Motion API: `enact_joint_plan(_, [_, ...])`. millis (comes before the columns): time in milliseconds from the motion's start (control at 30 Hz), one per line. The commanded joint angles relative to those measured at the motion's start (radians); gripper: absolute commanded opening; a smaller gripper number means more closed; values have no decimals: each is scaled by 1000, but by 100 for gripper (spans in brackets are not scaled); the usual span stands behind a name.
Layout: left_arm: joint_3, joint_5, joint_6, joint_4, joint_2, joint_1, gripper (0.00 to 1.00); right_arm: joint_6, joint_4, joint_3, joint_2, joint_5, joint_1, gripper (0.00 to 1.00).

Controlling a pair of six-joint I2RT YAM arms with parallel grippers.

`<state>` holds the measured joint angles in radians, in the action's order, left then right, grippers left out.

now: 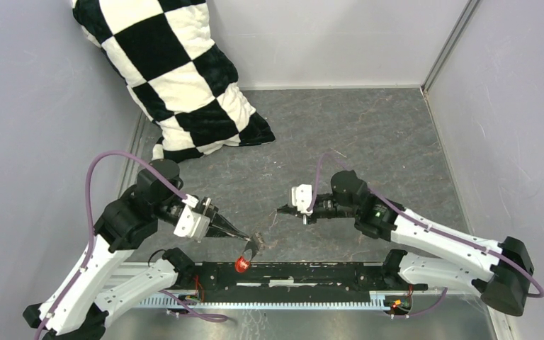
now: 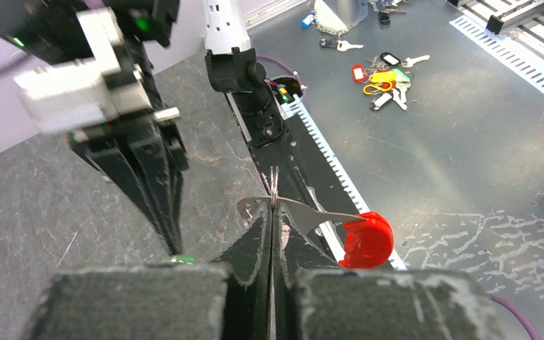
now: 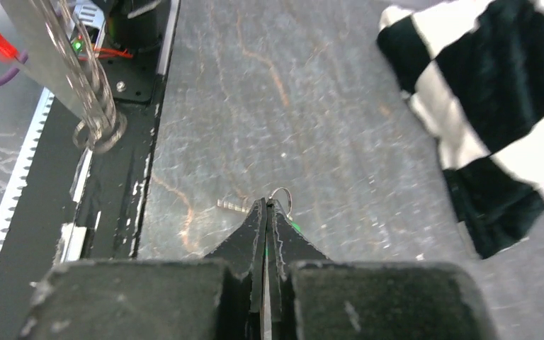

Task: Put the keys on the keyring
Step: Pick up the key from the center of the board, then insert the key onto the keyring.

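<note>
plainly, thin silvery keyring (image 2: 297, 211) bears red tag (image 2: 366, 241).

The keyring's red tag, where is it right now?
In the top view the red tag hangs under the left gripper, left of centre, over the black rail at the near edge.

Bright even light, soft shadows; left claw (image 2: 273, 212) base blurred near lens.

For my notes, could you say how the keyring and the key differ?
The left end effector pinches the keyring, its red tag dangling; the right end effector pinches the key, a green sliver and a small ring showing. The keyring is far larger than the key. Both end effectors are shut.
</note>
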<state>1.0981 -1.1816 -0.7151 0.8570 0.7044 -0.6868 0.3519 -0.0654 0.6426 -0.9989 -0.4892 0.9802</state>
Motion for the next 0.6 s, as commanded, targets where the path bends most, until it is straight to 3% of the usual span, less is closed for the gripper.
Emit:
enact_joint_plan(0, [8, -35, 26, -51, 29, 3, 2, 168, 291, 197, 15, 1, 17, 1])
enact_joint_plan(333, [10, -75, -20, -70, 67, 3, 2, 554, 650, 468, 12, -121, 72, 0])
enact_joint_plan(567, [-15, -99, -88, -56, 52, 1, 2, 596, 704, 584, -18, -218, 114, 1])
